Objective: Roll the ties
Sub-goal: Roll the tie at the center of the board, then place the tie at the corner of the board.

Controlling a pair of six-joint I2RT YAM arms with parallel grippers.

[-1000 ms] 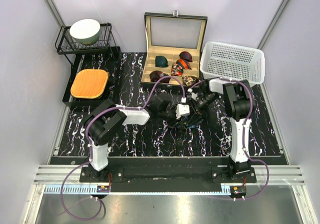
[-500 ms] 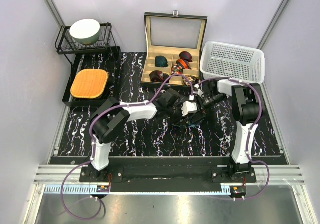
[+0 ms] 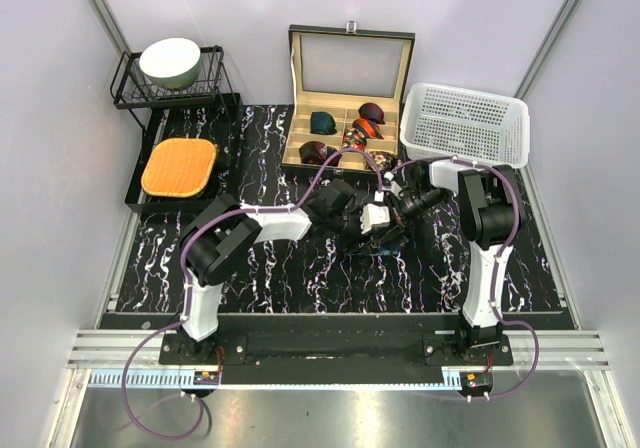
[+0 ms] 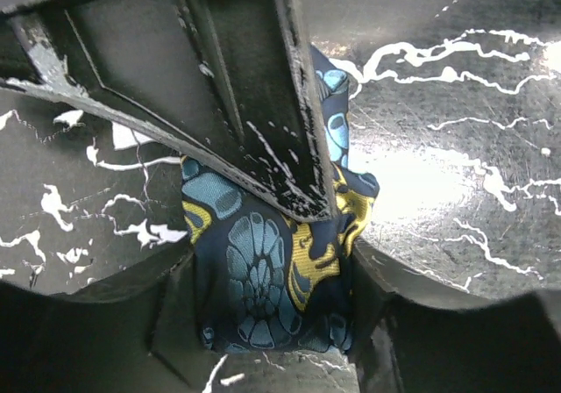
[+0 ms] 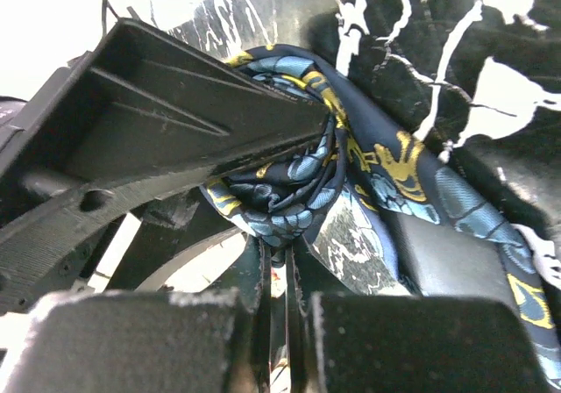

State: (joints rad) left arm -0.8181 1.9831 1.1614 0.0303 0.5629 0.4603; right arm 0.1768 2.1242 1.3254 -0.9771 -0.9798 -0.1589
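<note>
Setting: black marble-patterned table [image 3: 250, 268] is sitting between pale walls [image 3: 200, 8], and both arms are reaching in toward its middle.
Back edge: an open tie box [image 3: 350, 63] is standing with coils in its compartments, among them a green tie [image 3: 322, 122], a maroon tie [image 3: 372, 111] and a red-orange tie [image 3: 368, 128]; a white basket [image 3: 465, 123] is sitting just beside it on the right.
Left side: a black wire rack [image 3: 130, 93] is carrying a pale bowl [image 3: 168, 61], and an orange mat [image 3: 179, 166] is lying in front of it.
Navy tie [image 5: 289, 178]: it is lying on the table's middle between the two grippers, partly wound into a small coil, with a loose strip of teal-and-gold pattern trailing off to one side.
Right gripper [image 5: 279, 261]: its jaws are pressing together, pinching the fabric at the coil's centre.
Left gripper [image 4: 273, 279]: its fingers [image 4: 175, 323] are standing apart, one on each side of the coil, and the cloth is filling the gap between them; how hard they are pressing cannot be told.
</note>
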